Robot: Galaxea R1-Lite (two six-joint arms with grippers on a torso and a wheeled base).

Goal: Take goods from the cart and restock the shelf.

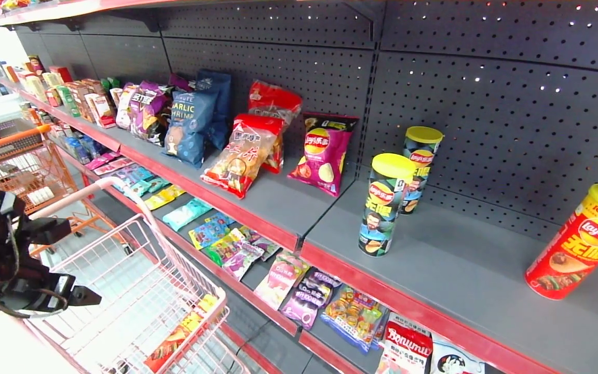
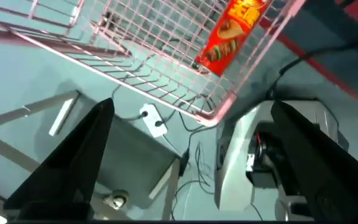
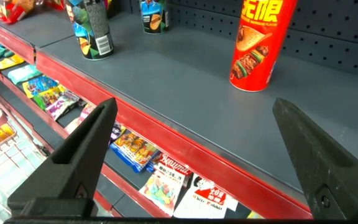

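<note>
The gray shelf (image 1: 460, 270) fills the head view from 12 round to 4 o'clock. Its near deck carries three upright tubes: two dark tubes (image 1: 386, 205) with yellow lids near the middle, and one standing red tube (image 1: 576, 244) out at 3 o'clock. There is bare deck between them. We count two carts: the pink cart (image 1: 138, 228) at 7 o'clock, close under our left arm, and an orange cart (image 1: 13, 137) behind it at 9 o'clock. In the pink cart we see one item, the lying red tube (image 1: 179, 335), flat on the wire floor against the wall nearest the shelf. Its long axis runs from about half past seven to half past one. It lies at roughly 4 o'clock from the left pincer (image 2: 192, 106), which hangs over the cart's outer side with its jaws wide apart and nothing between them. The right pincer (image 3: 194, 102) faces the bare deck in front of the standing red tube, also spread and empty, and is well apart from the cart. We judge the left arm to be the nearer one for the pick. The pincer should straddle the tube across its long axis.
</note>
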